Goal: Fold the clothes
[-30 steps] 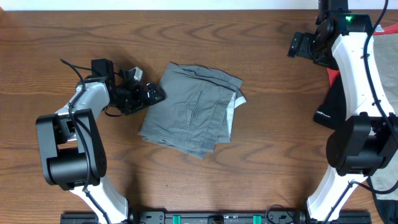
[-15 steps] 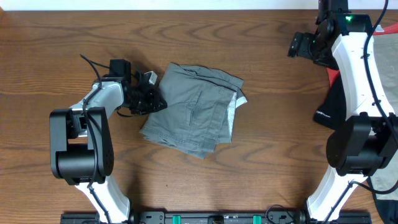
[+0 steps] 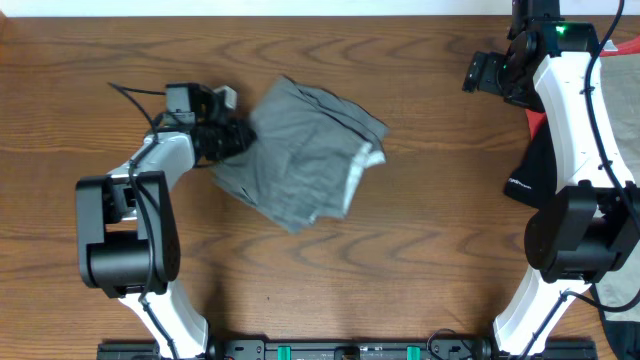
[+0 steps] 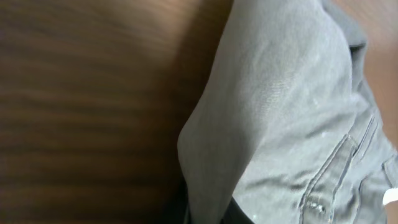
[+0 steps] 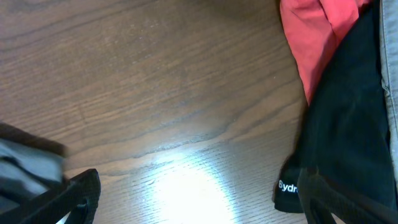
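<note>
At the left gripper, the fingers were closed on the left-hand edge of the shorts. This is a judgement: the left wrist view showed cloth filling the right half of the frame and only a sliver of dark finger beneath the raised fold.

From that hold the shorts lay to the gripper's right, towards the centre of the table. They formed a folded bundle set at a slant to the table edges. The bundle was nearly as wide as long, so no firm long axis could be recorded. A pale inner layer showed along its right-hand side. The left arm was plainly the nearer, being in contact with the bundle.

Further off, at the far right corner, the right gripper stood well apart from the shorts. Its fingers were spread wide and held nothing. A black garment and a coral-red garment lay beside it.

Against the overhead view half a second earlier, the left gripper had moved towards the far edge. The bundle had turned with it and shifted up and left. The right arm had not moved.
</note>
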{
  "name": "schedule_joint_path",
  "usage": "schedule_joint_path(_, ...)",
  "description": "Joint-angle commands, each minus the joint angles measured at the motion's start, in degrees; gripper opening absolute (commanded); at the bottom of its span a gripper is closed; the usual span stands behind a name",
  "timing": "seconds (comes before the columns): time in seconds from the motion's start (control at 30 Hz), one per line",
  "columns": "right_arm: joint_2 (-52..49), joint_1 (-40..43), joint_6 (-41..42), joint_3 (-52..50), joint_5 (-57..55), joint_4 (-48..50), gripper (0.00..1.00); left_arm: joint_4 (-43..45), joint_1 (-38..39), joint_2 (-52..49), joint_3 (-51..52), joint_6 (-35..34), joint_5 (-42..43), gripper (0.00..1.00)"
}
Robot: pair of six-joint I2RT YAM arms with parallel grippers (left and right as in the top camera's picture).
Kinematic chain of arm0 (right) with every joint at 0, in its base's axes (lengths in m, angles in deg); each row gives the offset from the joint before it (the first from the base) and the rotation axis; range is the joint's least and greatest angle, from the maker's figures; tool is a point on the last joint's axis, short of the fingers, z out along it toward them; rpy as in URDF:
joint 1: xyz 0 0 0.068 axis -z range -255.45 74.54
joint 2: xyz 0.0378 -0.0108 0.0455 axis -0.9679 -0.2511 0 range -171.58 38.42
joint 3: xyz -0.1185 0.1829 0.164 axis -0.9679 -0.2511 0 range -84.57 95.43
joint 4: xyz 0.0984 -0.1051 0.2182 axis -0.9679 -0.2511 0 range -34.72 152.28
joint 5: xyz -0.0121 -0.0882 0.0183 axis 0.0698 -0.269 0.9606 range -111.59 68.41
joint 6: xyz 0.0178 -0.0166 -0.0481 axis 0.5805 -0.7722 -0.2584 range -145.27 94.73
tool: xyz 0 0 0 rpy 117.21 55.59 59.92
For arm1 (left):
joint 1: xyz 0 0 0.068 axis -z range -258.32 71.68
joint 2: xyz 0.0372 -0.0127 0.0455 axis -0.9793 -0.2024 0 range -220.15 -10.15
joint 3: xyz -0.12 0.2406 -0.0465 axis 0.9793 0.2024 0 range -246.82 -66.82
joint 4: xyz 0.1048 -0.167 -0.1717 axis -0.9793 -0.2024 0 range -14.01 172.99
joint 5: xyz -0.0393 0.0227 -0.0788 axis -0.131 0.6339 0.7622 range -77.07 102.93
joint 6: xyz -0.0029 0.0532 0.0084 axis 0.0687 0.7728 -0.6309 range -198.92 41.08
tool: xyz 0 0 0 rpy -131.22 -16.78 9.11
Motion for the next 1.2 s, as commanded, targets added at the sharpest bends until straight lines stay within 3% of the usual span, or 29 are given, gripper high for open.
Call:
schedule_joint_path(0.0, 0.2, 0.4, 0.8, -0.3, 0.0, 0.0, 0.99, 4.2, -4.0, -0.7, 0.4, -10.6, -8.9, 0.09)
schedule_joint_path(0.3, 0.2, 0.4, 0.8, -0.3, 0.0, 0.0, 0.99, 17.7, -18.8, -0.7, 0.4, -20.0, -31.1, 0.10)
schedule_joint_path(0.33, 0.2, 0.4, 0.8, -0.3, 0.0, 0.0, 0.99, 18.8, -20.6, -0.7, 0.4, -21.2, -32.1, 0.17)
schedule_joint_path(0.4, 0.2, 0.4, 0.8, -0.3, 0.0, 0.0, 0.99, 21.4, -24.4, -0.8, 0.4, -23.1, -32.2, 0.47)
schedule_joint_path(0.43, 0.2, 0.4, 0.8, -0.3, 0.0, 0.0, 0.99, 22.4, -26.4, -0.8, 0.4, -23.9, -32.2, 0.51)
schedule_joint_path(0.57, 0.2, 0.4, 0.8, -0.3, 0.0, 0.0, 0.99, 21.7, -31.3, -0.8, 0.4, -23.9, -31.7, 0.51)
schedule_joint_path(0.7, 0.2, 0.4, 0.8, -0.3, 0.0, 0.0, 0.99, 17.7, -33.5, -0.8, 0.4, -23.9, -30.0, 0.61)
schedule_joint_path(0.8, 0.2, 0.4, 0.8, -0.3, 0.0, 0.0, 0.99, 15.5, -33.6, -0.8, 0.4, -23.9, -30.1, 0.63)
schedule_joint_path(0.83, 0.2, 0.4, 0.8, -0.3, 0.0, 0.0, 0.99, 14.8, -33.5, -0.8, 0.4, -23.9, -30.1, 0.62)
schedule_joint_path(0.97, 0.2, 0.4, 0.8, -0.3, 0.0, 0.0, 0.99, 10.8, -33.6, -0.8, 0.4, -23.9, -30.1, 0.43)
schedule_joint_path(1.1, 0.2, 0.4, 0.8, -0.3, 0.0, 0.0, 0.99, 4.9, -33.6, -1.5, 0.4, -23.9, -30.2, 0.11)
schedule_joint_path(1.17, 0.2, 0.4, 0.8, -0.3, 0.0, 0.0, 0.99, 2.4, -33.5, -2.5, 0.4, -24.2, -30.1, 0.06)
